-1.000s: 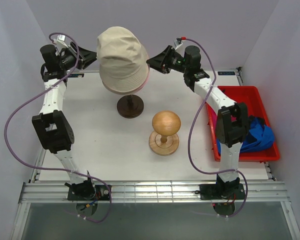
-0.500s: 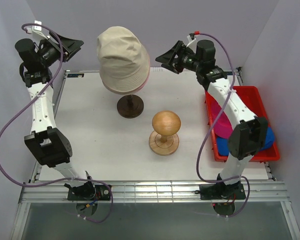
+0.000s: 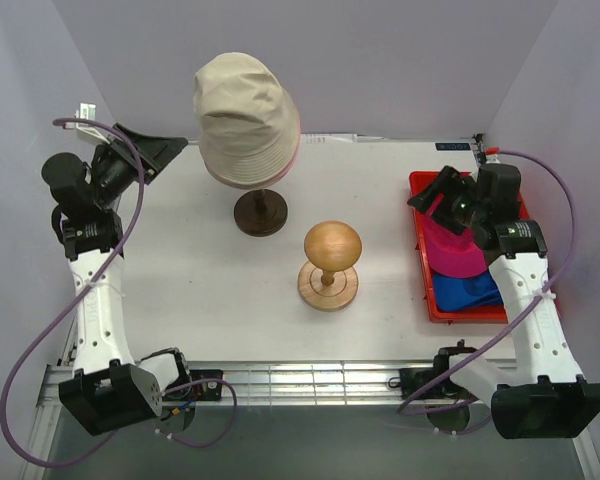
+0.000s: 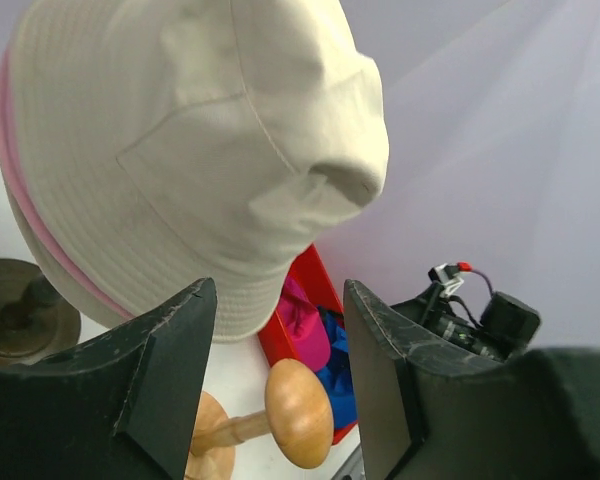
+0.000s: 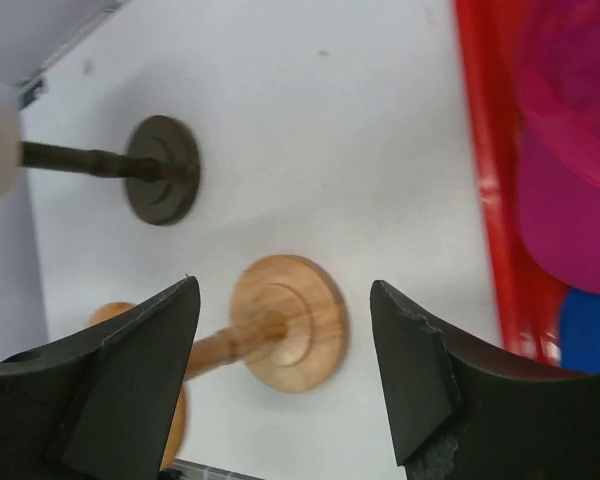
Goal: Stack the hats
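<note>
hats here are stacked on one stand: left gripper (image 4: 277,290) hangs wide open and empty beside the beige bucket hat (image 3: 242,115), which sits over the light pink bucket hat (image 4: 25,200) on the dark stand (image 3: 260,212). right gripper (image 5: 282,288), also spread and empty, hovers over the red tray (image 3: 422,262) holding the magenta cap (image 3: 455,250) and blue cap (image 3: 465,292), probably next for the pile.

Beige bucket hat (image 3: 242,115) sits over pink hat (image 3: 293,150) (rim showing).
</note>
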Robot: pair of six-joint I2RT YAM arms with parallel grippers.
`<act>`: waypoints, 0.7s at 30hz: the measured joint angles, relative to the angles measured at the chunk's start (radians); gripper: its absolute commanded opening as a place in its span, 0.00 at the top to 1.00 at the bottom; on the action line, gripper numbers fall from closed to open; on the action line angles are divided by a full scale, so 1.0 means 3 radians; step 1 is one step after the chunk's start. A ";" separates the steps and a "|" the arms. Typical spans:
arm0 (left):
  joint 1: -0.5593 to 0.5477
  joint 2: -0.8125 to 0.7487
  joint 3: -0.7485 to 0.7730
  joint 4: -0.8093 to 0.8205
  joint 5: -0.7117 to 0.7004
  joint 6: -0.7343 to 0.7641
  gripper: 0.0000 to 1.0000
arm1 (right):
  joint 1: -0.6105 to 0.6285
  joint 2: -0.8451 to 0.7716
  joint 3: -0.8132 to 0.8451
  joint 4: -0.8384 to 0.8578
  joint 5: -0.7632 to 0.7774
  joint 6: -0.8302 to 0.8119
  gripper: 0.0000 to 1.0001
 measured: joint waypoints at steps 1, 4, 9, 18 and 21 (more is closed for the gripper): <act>-0.0027 -0.0093 -0.0111 0.0019 -0.0023 -0.0020 0.36 | -0.0153 -0.0025 -0.0092 -0.0080 -0.0008 -0.0070 0.26; -0.0107 -0.0384 -0.0451 0.0005 -0.0089 -0.0057 0.36 | -0.0623 0.0033 -0.0317 -0.0226 -0.0011 -0.0258 0.26; -0.0277 -0.0717 -0.0804 -0.0062 -0.0160 -0.0071 0.36 | -0.1193 0.0409 -0.0444 -0.0299 -0.0031 -0.0436 0.28; -0.0546 -0.0945 -0.1301 -0.0112 -0.0186 -0.0080 0.37 | -0.1601 0.1049 -0.0333 -0.0254 0.0104 -0.0538 0.29; -0.0601 -0.0992 -0.1419 -0.0127 -0.0174 -0.0079 0.37 | -0.1722 0.1228 -0.0170 -0.0273 0.0251 -0.0591 0.30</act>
